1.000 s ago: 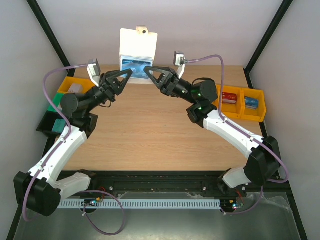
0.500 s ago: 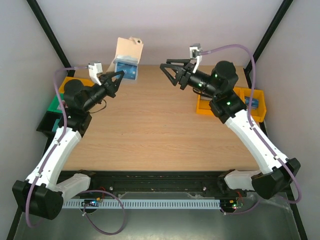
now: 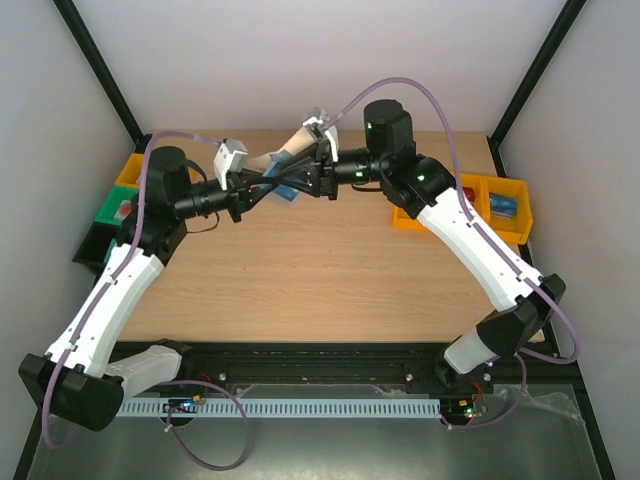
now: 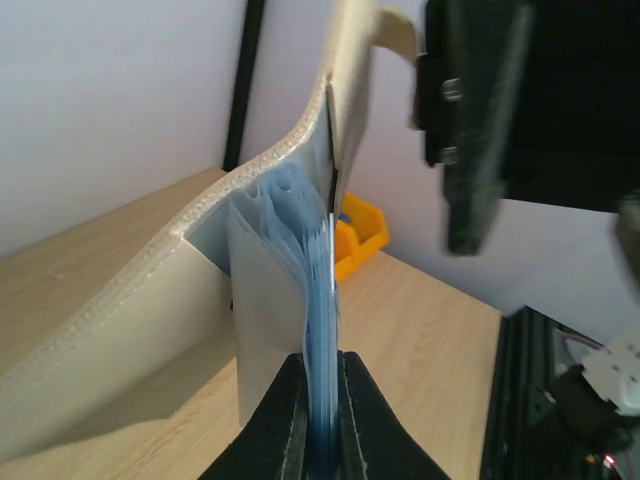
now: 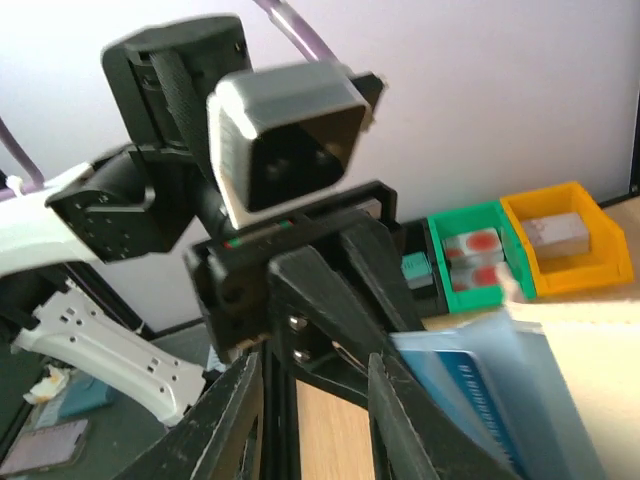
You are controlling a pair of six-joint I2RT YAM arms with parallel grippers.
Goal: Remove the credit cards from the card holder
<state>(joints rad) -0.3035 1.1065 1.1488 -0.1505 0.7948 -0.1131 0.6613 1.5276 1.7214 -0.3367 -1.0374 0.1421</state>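
The card holder (image 3: 283,158) hangs in mid-air over the back of the table, opened like a book, pale beige outside and blue inside. My left gripper (image 3: 268,186) is shut on its blue inner sleeves. In the left wrist view the gripper (image 4: 322,420) pinches the blue sleeve stack and the beige cover (image 4: 120,340) spreads left. My right gripper (image 3: 297,178) has come in from the right, nose to nose with the left one. It stands open (image 5: 315,420) with only table showing between its fingers, and the blue sleeves (image 5: 500,390) lie just outside its right finger. The credit cards stay tucked in; one blue printed face (image 5: 468,385) shows.
Yellow bins (image 3: 500,205) with small boxes stand at the table's right edge. A yellow bin (image 3: 135,168) and a green bin (image 3: 115,210) are at the left; the right wrist view shows them as a green bin (image 5: 480,265) and a yellow bin (image 5: 560,240). Black frame posts rise at the back corners.
Both arms swung in to the centre. The left gripper brought the card holder from the back left and tilted it over. The right gripper narrowed and closed in on the holder.
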